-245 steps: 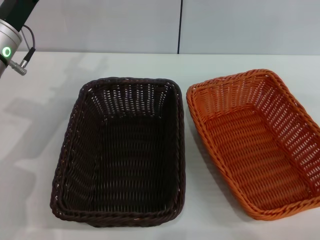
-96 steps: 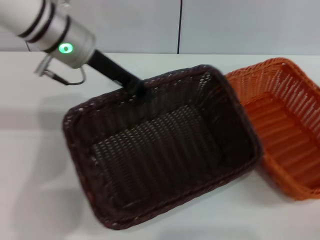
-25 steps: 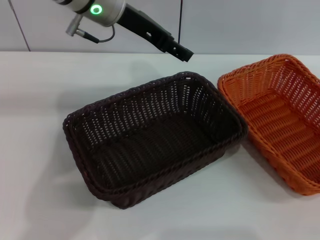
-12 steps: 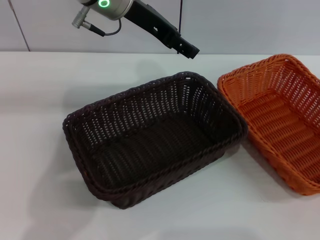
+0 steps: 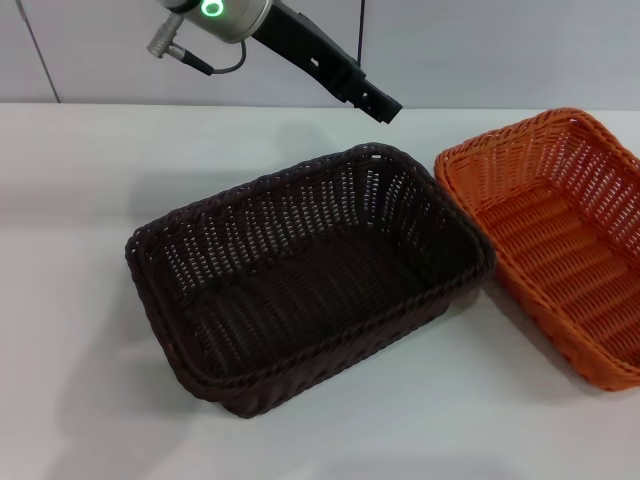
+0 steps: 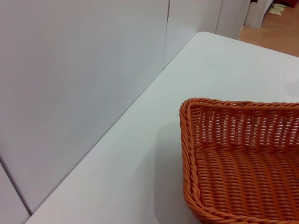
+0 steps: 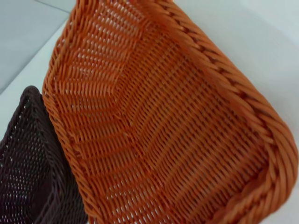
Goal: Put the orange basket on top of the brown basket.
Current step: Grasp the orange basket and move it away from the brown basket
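Left arm [image 5: 235,15]: silver cylindrical wrist, glowing green ring light, grey cable with metal plug, black tapered left gripper [image 5: 385,106].

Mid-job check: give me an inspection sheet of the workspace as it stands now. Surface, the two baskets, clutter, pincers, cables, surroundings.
Surface: white table, bare around the baskets.
Orange basket: on the table at the robot's right, upright, empty, not stacked.
Brown basket: centre of the table, turned at an angle, empty, close beside the orange one; whether the rims touch cannot be told.
Clutter: nothing seen.
Left pincer: in the air past the brown basket's far corner, holding nothing.
Right pincer: not in view; its wrist camera looks down into the orange basket.
Cables: a short cable on the left arm.
Surroundings: grey wall panels behind the table.
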You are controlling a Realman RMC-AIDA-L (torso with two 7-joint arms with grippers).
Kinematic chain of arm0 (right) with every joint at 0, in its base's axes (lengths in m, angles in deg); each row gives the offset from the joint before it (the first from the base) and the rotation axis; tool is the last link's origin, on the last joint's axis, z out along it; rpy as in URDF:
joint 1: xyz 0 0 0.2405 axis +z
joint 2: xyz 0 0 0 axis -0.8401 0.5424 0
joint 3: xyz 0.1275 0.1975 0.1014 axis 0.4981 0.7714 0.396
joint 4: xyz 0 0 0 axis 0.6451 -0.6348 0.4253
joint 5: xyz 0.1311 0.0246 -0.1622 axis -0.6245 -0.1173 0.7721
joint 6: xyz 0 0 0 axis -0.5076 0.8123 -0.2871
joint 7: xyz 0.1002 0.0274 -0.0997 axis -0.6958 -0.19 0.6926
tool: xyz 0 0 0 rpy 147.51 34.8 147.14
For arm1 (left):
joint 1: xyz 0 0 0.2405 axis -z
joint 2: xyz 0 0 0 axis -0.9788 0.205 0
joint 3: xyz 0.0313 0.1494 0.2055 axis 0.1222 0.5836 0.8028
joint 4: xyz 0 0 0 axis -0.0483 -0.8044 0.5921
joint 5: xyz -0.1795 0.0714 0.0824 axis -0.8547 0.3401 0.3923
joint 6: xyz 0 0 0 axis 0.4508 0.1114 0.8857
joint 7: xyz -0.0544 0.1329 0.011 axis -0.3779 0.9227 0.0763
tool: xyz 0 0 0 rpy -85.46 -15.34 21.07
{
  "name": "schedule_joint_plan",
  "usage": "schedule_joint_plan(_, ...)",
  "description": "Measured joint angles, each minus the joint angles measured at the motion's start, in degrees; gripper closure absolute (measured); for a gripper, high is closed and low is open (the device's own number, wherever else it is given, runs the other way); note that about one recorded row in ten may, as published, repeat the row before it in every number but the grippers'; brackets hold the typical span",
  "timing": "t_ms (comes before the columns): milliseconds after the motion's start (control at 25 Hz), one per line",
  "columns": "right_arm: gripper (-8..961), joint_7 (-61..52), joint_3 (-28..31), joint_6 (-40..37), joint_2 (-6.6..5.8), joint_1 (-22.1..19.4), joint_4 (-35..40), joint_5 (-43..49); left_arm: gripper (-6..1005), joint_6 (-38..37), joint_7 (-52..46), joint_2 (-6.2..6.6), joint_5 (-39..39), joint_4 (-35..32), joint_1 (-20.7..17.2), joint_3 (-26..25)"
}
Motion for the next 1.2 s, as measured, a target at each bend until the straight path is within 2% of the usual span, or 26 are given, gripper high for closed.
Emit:
schedule_joint_plan(280,342,1.48,-0.1,2.32,1.0,0.22,-0.06,-0.93,137,0.55,-0.15,-0.19,0.0,-0.19,0.4,0.08)
schedule_joint_plan(480,345,2.82,-0.36,4.75,1.89,0.39,-0.26,-1.16,137,1.59,-0.9,-0.95,0.25,-0.11,1.81,1.25)
schedule_joint_plan(640,348,3.86,-0.86,6.21,2.54,0.38,-0.75,-1.2,137,1.55,-0.94,-1.04,0.47,-0.22,1.95,1.28)
schedule_joint_plan(840,351,5.46,-0.64,7.47,2.67,0.08,-1.43,-1.34,137,1.32,-1.09,-1.12,0.5,-0.32,2.16,1.26)
schedule_joint_plan(1040,455,5.85,-0.24,8.62,2.53,-0.99,-1.0,-2.8,137,1.28,-1.32,-1.18,0.52,-0.34,2.22,1.24)
schedule_joint_plan(1200,468,5.94,-0.52,10.3,2.26,-2.73,-0.81,-5.77,137,1.23,-1.43,-1.29,0.53,-0.34,2.22,1.24)
